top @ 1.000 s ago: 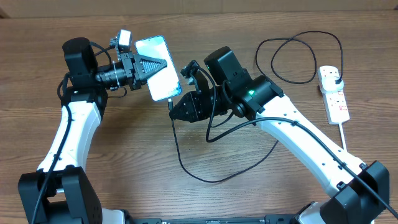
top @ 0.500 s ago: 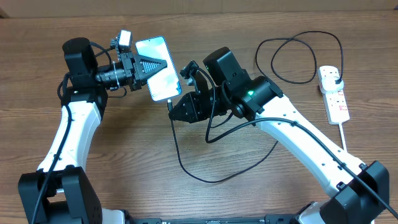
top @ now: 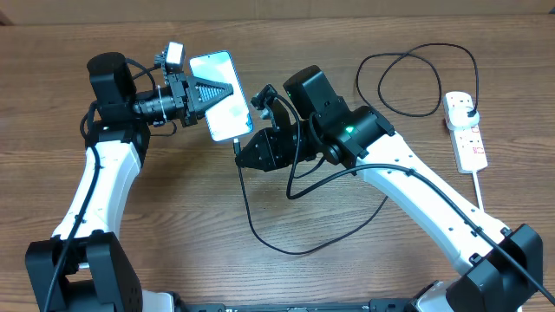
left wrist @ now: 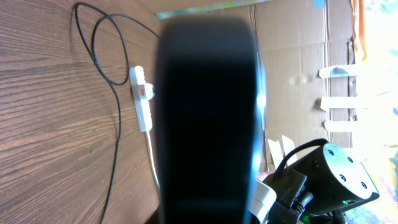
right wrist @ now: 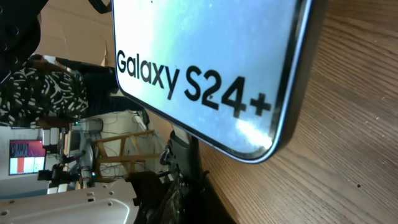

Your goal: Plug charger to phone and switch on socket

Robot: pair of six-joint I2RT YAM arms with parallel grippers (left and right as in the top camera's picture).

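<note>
The phone (top: pixel 224 108) is held up off the table with its light screen facing the overhead camera, and my left gripper (top: pixel 227 90) is shut on it. In the left wrist view its dark back (left wrist: pixel 208 112) fills the middle. The right wrist view shows the screen (right wrist: pixel 205 56) close up, reading "Galaxy S24+". My right gripper (top: pixel 242 153) is shut on the charger (top: pixel 251 221) near its connector tip, right at the phone's lower edge. The black cable loops over the table and runs to the plug in the white socket (top: pixel 466 132) at the far right.
The cable's slack lies in a loop (top: pixel 416 82) at the back right and under the right arm. The socket (left wrist: pixel 142 99) and its thick white cord (top: pixel 478 186) lie near the table's right edge. Cardboard walls (left wrist: pixel 292 37) stand behind the table.
</note>
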